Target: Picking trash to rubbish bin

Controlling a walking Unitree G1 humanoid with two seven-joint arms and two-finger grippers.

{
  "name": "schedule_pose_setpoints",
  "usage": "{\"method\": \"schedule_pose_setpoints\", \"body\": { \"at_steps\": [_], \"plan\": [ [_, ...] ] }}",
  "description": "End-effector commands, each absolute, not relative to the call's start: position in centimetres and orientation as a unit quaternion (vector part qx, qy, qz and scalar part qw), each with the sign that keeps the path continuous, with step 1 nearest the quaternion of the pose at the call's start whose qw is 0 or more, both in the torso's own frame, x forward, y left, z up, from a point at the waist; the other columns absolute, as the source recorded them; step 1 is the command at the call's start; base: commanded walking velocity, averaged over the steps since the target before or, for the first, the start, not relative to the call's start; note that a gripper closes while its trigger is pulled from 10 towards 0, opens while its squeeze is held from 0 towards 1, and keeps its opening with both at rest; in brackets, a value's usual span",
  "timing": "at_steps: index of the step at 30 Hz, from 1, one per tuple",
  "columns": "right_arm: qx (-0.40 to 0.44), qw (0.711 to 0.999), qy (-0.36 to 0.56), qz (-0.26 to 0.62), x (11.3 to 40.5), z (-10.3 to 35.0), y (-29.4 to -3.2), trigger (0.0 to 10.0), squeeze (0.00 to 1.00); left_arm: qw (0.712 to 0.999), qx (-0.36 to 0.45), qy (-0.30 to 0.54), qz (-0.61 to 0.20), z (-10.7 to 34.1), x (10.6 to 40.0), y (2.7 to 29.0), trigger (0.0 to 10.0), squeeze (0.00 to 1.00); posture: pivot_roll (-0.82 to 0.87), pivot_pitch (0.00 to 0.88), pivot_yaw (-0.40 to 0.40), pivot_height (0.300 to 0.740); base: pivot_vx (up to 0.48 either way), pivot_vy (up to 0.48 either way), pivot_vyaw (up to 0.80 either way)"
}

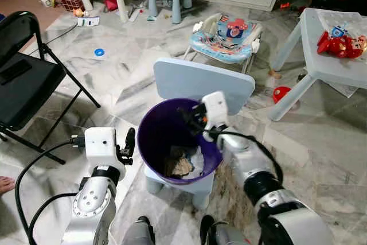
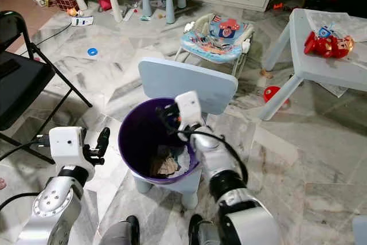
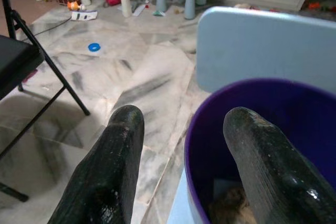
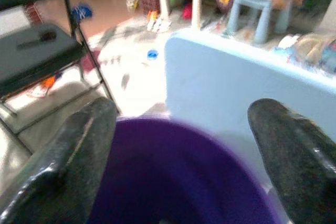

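Observation:
A purple bin (image 1: 150,136) stands on a small light-blue chair (image 1: 202,82) in front of me. Crumpled brown and white trash (image 1: 184,163) lies at its bottom. My right gripper (image 1: 192,120) hangs open over the bin's right rim, with nothing between its fingers (image 4: 79,153). My left gripper (image 1: 129,142) is open and empty just left of the bin, with the purple rim (image 3: 195,124) between its fingers (image 3: 113,171) in the left wrist view.
A black folding chair (image 1: 26,81) stands to the left. A baby bouncer (image 1: 226,35) sits behind the blue chair, and a pale table (image 1: 332,50) with red toys (image 1: 341,44) is at the right. Small items litter the marble floor (image 1: 98,51).

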State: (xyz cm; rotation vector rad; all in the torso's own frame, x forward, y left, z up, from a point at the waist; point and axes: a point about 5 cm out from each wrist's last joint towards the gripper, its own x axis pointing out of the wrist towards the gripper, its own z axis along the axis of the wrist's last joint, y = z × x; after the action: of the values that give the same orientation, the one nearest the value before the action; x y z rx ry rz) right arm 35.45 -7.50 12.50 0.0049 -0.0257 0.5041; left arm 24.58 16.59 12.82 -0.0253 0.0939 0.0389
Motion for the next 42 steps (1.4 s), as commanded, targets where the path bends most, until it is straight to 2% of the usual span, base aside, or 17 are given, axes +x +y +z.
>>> {"method": "schedule_pose_setpoints", "body": {
  "at_steps": [1,10,11,12,13,14,21,36,42],
  "plan": [
    [0.011,0.973,-0.034,0.227,35.2,13.4,-8.7,10.0,1.00,0.998,-0.020,0.049,0.033,12.7,24.8,16.9,10.0,0.00,0.15,0.229,-0.044,0.740,0.000,0.000,0.00],
    [0.012,0.984,-0.068,0.164,33.4,16.1,-12.8,10.0,1.00,0.999,-0.026,0.019,0.038,13.8,26.0,16.9,10.0,0.00,0.11,0.222,-0.047,0.740,0.000,0.000,-0.10],
    [0.013,0.985,-0.069,0.157,33.0,16.4,-13.4,10.0,0.27,0.999,-0.028,0.018,0.038,13.8,26.0,16.8,10.0,0.00,0.10,0.223,-0.048,0.740,0.000,0.000,-0.79],
    [0.014,0.985,-0.069,0.154,32.8,16.5,-13.6,10.0,0.07,0.999,-0.028,0.019,0.039,13.8,26.1,16.7,10.0,0.00,0.10,0.223,-0.048,0.740,0.000,0.000,-0.79],
    [0.014,0.986,-0.069,0.153,32.6,16.5,-13.8,10.0,0.07,0.999,-0.028,0.019,0.040,13.8,26.1,16.7,10.0,0.00,0.10,0.223,-0.048,0.740,0.000,0.000,-0.79],
    [0.009,0.987,-0.063,0.149,32.3,16.5,-14.1,10.0,0.00,0.998,-0.034,0.022,0.040,13.7,26.1,16.6,10.0,0.00,0.10,0.222,-0.048,0.740,0.000,0.000,-0.79],
    [0.009,0.989,-0.043,0.138,31.5,16.9,-14.8,10.0,0.00,0.998,-0.040,0.023,0.037,13.6,26.2,16.5,10.0,0.00,0.09,0.221,-0.051,0.740,0.000,0.000,-0.79],
    [0.011,0.988,-0.029,0.149,31.5,17.3,-14.2,10.0,0.00,0.998,-0.049,0.018,0.030,13.7,26.6,16.2,10.0,0.00,0.09,0.212,-0.058,0.740,0.000,0.000,-0.79],
    [0.011,0.988,-0.036,0.152,31.6,17.6,-14.1,10.0,0.00,0.998,-0.052,0.018,0.022,13.6,26.7,16.1,10.0,0.00,0.09,0.209,-0.057,0.740,0.000,0.000,-0.09]
  ]
}}
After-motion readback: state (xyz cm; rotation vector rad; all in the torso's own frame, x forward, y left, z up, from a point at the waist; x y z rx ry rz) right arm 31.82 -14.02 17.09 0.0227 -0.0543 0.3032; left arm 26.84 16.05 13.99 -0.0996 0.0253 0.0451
